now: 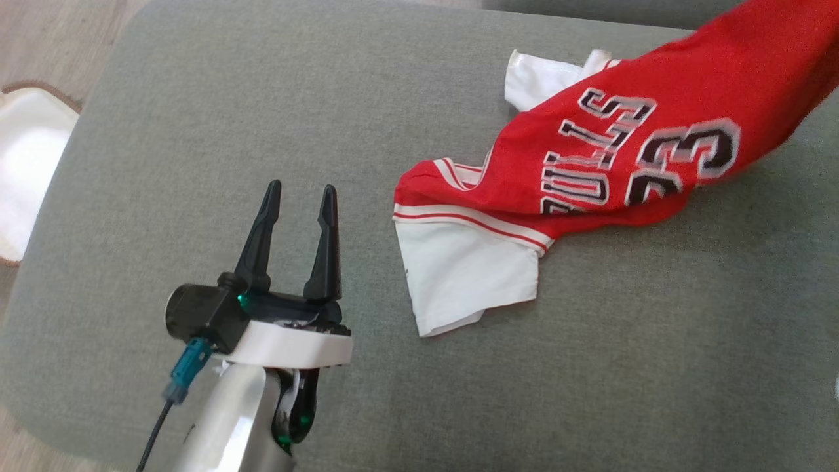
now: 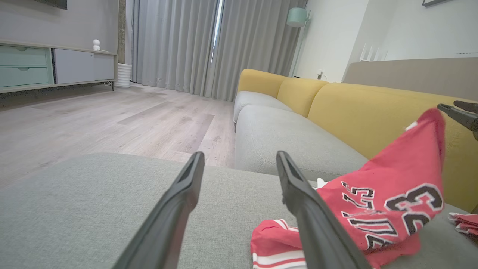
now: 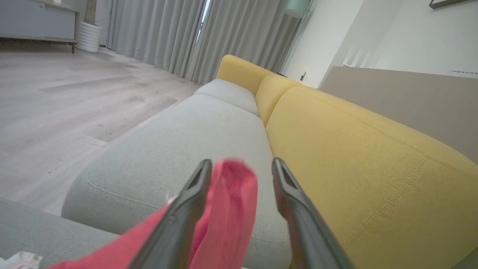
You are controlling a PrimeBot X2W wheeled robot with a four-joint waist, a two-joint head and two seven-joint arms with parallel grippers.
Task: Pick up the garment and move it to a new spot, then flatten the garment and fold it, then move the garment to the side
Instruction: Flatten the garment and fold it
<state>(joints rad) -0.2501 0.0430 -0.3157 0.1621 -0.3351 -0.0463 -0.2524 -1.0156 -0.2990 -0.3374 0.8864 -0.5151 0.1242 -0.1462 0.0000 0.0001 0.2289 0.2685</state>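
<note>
A big grey cushion [image 1: 262, 131] takes up most of the head view. Behind it, the wrist views show a sofa with a yellow back [image 3: 354, 149]. The garment [image 1: 623, 131], a red shirt with black and white letters, is on the right part of the cushion. Its low end lies flat with a white sleeve [image 1: 465, 275] sticking out, and its far end is pulled up in the air and looks blurry. The right gripper [image 3: 239, 162] is at that high end. Its fingers are wide apart with red cloth between them, against one finger. The left gripper [image 1: 300, 190] is over the bare cushion, near the sleeve, with its fingers spread and holding nothing.
</note>
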